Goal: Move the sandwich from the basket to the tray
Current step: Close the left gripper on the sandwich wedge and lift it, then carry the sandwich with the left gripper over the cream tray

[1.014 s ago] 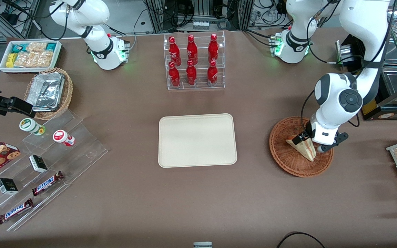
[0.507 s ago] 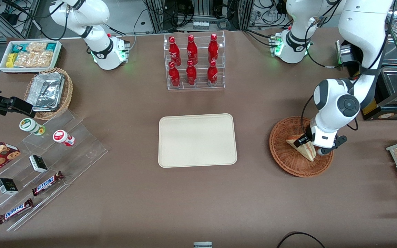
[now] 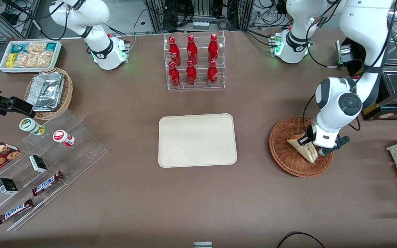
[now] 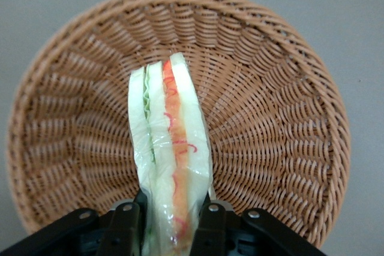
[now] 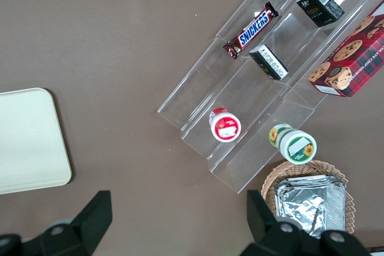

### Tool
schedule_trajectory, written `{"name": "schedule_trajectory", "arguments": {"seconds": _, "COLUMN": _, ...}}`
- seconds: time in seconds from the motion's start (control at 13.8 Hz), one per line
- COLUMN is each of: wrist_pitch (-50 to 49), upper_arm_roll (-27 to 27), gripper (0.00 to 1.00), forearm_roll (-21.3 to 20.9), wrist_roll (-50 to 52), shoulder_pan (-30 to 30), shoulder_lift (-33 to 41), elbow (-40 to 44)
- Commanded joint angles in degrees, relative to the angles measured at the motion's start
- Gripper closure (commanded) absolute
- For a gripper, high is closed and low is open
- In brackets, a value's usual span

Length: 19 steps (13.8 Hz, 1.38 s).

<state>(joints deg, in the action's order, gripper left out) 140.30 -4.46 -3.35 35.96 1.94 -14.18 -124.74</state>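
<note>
On the brown worktop (image 3: 191, 199), the left arm's end effector (image 4: 173, 223) is clamped on the pale triangular sandwich wedge with red and green filling (image 4: 171, 154), pinching it between both black fingers (image 4: 126, 229). The sandwich rests in the round reddish-brown woven wicker basket (image 3: 283, 151), toward the working arm's end. The flat cream rectangular tray (image 3: 197, 140) lies well apart. Farther off stands a clear rack of red bottles (image 3: 194, 62).

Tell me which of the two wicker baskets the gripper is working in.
The reddish-brown basket at the working arm's end. The gripper is shut on the sandwich there; the tan basket holds foil containers.
</note>
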Motion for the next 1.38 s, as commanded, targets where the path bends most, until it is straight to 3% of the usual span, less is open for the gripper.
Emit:
{"name": "schedule_trajectory", "arguments": {"seconds": 0.0, "wrist_pitch": -10.0, "upper_arm_roll": -0.6, "gripper": 1.0, "forearm_roll": -1.7, "wrist_roll": 0.1, "shoulder_pan": 0.5, "shoulder_lift": 3.4, "elbow": 5.6}}
{"name": "schedule_trajectory", "arguments": {"seconds": 0.36, "wrist_pitch": -20.7, "upper_arm_roll": -0.8, "gripper": 1.0, "forearm_roll": -1.2, "wrist_roll": 3.5, "shoulder_pan": 9.5, "shoulder_lift": 2.5, "elbow": 16.6}}
{"name": "schedule_trajectory", "arguments": {"seconds": 0.94, "wrist_pitch": -20.3, "upper_arm_roll": -0.8, "gripper": 1.0, "forearm_roll": -1.4, "wrist_roll": 10.5, "shoulder_pan": 29.0, "shoulder_lift": -12.2, "elbow": 33.0}}
{"name": "schedule_trajectory", "arguments": {"seconds": 1.3, "wrist_pitch": -18.4, "upper_arm_roll": -0.8, "gripper": 1.0, "forearm_roll": -0.7, "wrist_roll": 10.2, "shoulder_pan": 34.0, "shoulder_lift": -20.2, "elbow": 40.0}}
